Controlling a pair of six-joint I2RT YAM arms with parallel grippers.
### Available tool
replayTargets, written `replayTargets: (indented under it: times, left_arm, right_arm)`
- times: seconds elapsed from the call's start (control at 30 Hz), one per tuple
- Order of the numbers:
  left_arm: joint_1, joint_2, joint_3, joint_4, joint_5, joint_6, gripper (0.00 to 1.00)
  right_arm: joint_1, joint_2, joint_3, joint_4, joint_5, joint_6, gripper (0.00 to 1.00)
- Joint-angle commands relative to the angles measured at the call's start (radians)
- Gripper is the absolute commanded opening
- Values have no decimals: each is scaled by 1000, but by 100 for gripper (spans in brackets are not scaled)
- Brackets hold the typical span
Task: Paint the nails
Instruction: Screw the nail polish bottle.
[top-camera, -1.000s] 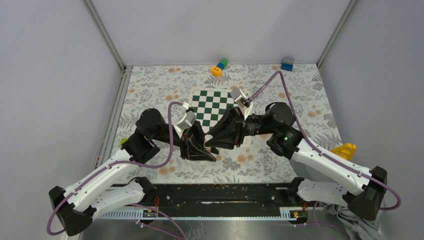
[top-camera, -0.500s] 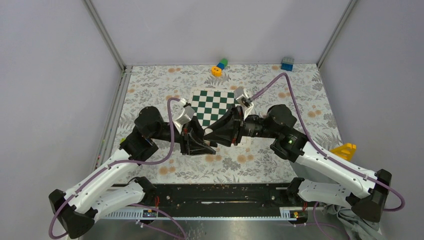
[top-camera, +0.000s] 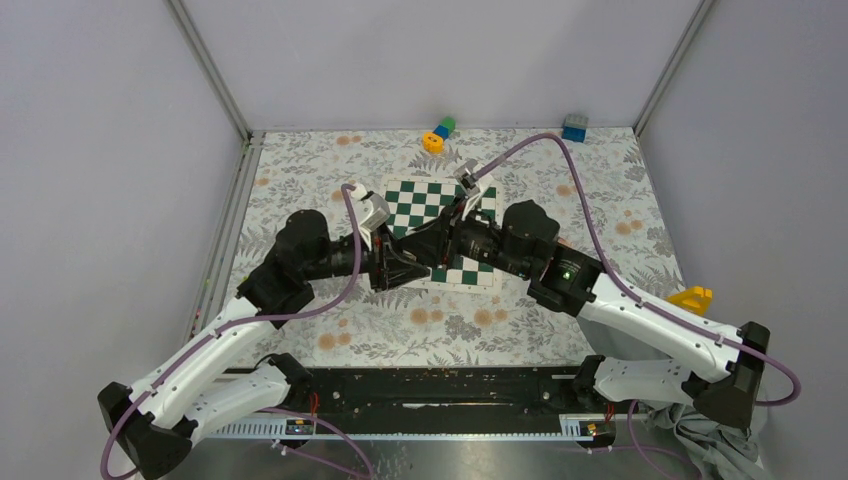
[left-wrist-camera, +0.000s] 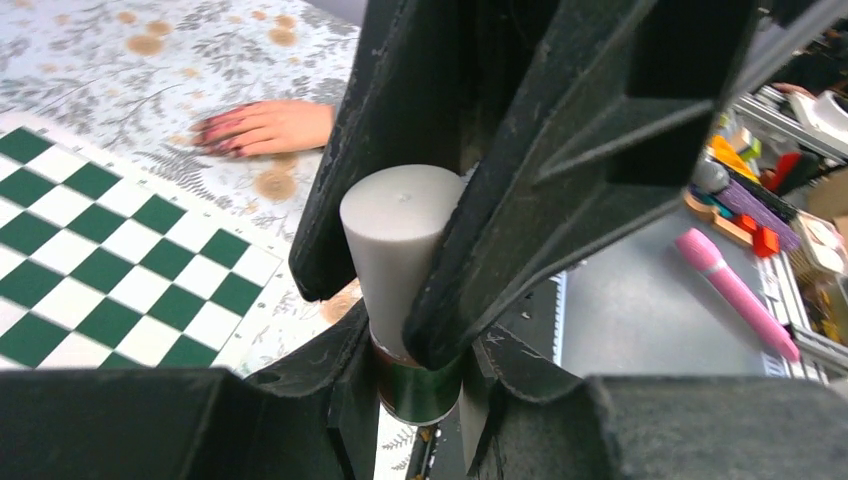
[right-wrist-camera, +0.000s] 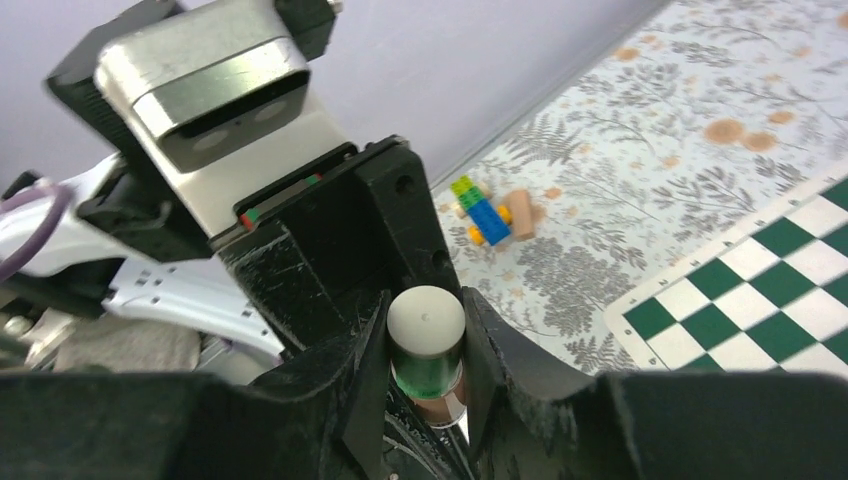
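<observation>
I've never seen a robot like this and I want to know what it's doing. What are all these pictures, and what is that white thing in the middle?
It's a robot with two arms, each ending in a two-finger claw called a gripper. The wide picture comes from a camera above and behind the arms. The other two come from little cameras on each wrist, so you see the black fingers up close. On the flowery table cover lies a green and white chessboard, with toy blocks at the far edge. The left gripper and right gripper are both shut on one small bottle with a white cap and green glass. In the left wrist picture, a fake hand rests flat beside the board, its nails reddish-pink.
</observation>
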Motion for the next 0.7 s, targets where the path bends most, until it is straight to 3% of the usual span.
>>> replayTargets:
  times: [0.0,0.37,0.57,0.67]
  left_arm:
    - [5,-8,63,22,-200,9,0]
    - [4,-10,71,-65,-464,26,0]
    - [4,-9,70,-62,-439,41,0]
    - [4,-14,69,-51,-396,60,0]
  right_arm:
    - [66,49,58,-140,239,15,0]
    - [145,174,124,-182,495,111,0]
    - [170,162,57,-9,550,116,0]
    - [170,141,57,19,546,77,21]
